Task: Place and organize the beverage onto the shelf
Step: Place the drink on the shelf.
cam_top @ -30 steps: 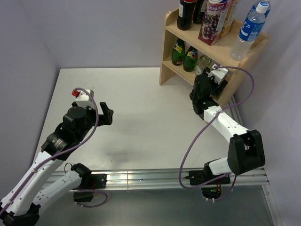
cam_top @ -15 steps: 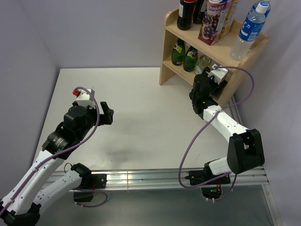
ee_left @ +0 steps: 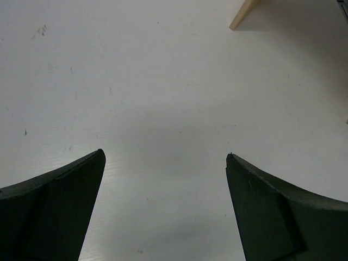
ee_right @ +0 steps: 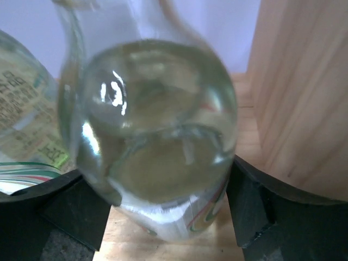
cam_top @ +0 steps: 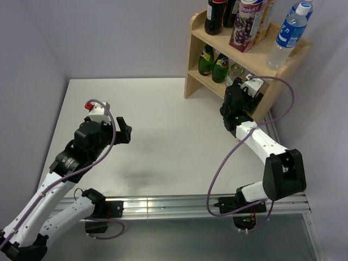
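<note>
The light wood shelf (cam_top: 194, 60) stands at the back right. Its top tier holds dark cola bottles (cam_top: 215, 16), a juice carton (cam_top: 246, 22) and a clear water bottle (cam_top: 285, 38). Green glass bottles (cam_top: 212, 62) stand on the lower tier. My right gripper (cam_top: 243, 89) reaches into the lower tier. In the right wrist view it (ee_right: 157, 206) is opening around a clear glass bottle (ee_right: 157, 136), whose base is over the shelf board (ee_right: 163, 250), beside another labelled bottle (ee_right: 24, 125). My left gripper (cam_top: 124, 130) is open and empty over the table (ee_left: 166, 157).
The shelf's right side panel (ee_right: 299, 92) is close beside the clear bottle. The shelf's near leg (ee_left: 243, 13) shows at the top of the left wrist view. A metal rail (cam_top: 179, 205) runs along the table's near edge.
My right gripper has edged slightly further toward the shelf. The left arm has hardly moved.
</note>
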Available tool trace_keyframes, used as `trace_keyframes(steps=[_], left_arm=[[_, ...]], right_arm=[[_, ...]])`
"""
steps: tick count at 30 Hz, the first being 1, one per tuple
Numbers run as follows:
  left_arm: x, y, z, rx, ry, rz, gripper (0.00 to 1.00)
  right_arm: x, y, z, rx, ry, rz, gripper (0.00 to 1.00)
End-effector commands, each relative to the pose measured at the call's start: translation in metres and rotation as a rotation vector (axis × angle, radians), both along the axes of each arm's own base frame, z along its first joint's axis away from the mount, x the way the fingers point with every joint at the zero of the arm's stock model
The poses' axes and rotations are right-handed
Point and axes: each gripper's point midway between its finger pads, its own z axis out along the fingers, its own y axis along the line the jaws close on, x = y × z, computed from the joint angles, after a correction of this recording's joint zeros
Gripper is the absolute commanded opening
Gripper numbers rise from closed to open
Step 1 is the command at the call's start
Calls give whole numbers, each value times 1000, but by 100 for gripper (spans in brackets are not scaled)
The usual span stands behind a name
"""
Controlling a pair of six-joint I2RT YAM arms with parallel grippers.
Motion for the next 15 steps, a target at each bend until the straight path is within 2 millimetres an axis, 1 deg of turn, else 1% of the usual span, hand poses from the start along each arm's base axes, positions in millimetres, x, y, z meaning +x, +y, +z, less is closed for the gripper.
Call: trace_keyframes(steps=[1,10,11,15], left_arm=[[4,-4,4,-6,-24,-18,100],[5,-5,3,-5,-19,-24,100],[5,-5,3,-5,-19,-25,99],[5,-6,2,-5,-17,-27,99]], right_arm=[[0,-10,6,53,-60,-39,86],[-8,-12,7,60,-69,-42,88],[-9,-11,10,66,-83,-34,89],[-12,-10,13,75,-99,-16,89]])
